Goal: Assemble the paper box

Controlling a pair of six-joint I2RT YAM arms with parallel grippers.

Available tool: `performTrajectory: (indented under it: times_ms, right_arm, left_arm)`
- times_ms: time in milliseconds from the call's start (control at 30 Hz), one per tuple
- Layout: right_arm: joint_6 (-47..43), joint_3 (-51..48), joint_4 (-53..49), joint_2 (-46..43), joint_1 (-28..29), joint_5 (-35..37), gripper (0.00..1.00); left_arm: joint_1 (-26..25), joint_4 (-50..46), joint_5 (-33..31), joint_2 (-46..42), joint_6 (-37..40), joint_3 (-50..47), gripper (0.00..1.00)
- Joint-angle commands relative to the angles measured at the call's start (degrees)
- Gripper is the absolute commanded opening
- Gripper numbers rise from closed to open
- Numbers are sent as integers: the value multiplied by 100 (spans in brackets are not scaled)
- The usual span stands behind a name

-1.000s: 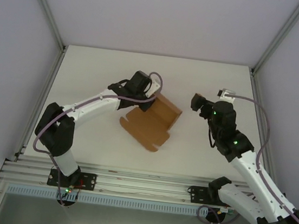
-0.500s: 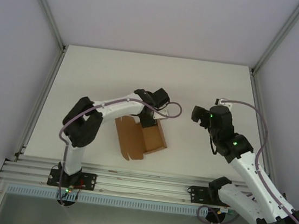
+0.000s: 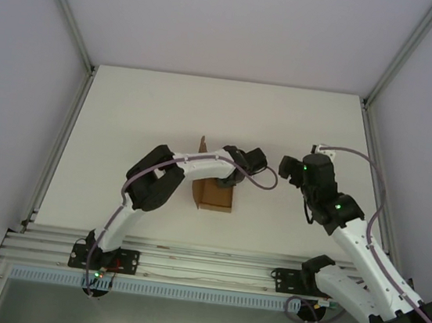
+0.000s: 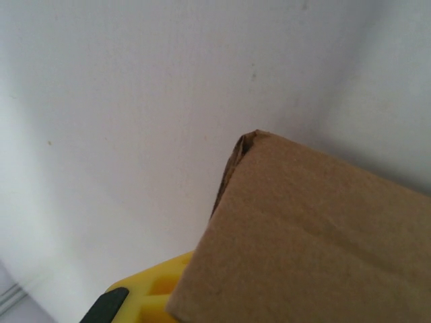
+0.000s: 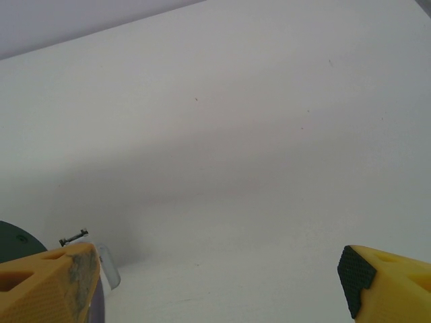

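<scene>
There's the left gripper (image 3: 230,178), clenched down on the box (image 3: 215,195), biting at its far right edge. In the left wrist view the brown cardboard lies right across a yellow finger (image 4: 153,288), covering most of it. The box itself sits folded on the table (image 3: 144,105), with one flap (image 3: 201,150) standing upright at its far left corner. Off to the right of the box, and well apart from it, hangs the right gripper (image 3: 287,167). Its fingers (image 5: 47,282) are spread wide and released, with nothing between them but bare tabletop.
</scene>
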Motion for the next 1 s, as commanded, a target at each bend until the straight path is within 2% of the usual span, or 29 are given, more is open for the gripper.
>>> performTrajectory:
  times_ms: [0, 67, 133, 200, 267, 533, 633, 767, 867, 967]
  right_arm:
    - [21, -57, 116, -68, -42, -47, 92]
    - [21, -57, 126, -68, -59, -67, 92]
    - [12, -41, 111, -73, -91, -110, 93]
    - [3, -13, 101, -104, -114, -169, 93]
    - [-13, 17, 71, -159, -122, -208, 93]
    - [-23, 132, -165, -466, -149, -160, 95]
    - [-45, 137, -258, -531, -246, -13, 97]
    - [31, 184, -301, -524, -574, -193, 100]
    - [-125, 227, -130, -441, -643, -450, 100]
    - [-622, 292, 196, -62, -638, -1356, 100]
  left_arm:
    - [15, 339, -136, 577, 67, -77, 0]
    - [28, 413, 13, 476, 181, -159, 0]
    - [29, 522, -13, 288, 308, -239, 16]
    - [51, 524, -17, 72, 371, -214, 36]
    - [90, 482, 26, -139, 414, -158, 50]
    - [166, 472, 223, -1155, 607, -24, 76]
    - [215, 552, 562, -1579, 495, -27, 100]
    - [474, 935, 1075, -2281, -104, -93, 100]
    - [722, 1378, 1161, -2876, -799, -263, 100]
    - [1252, 1859, 1201, -3577, -2304, -562, 100]
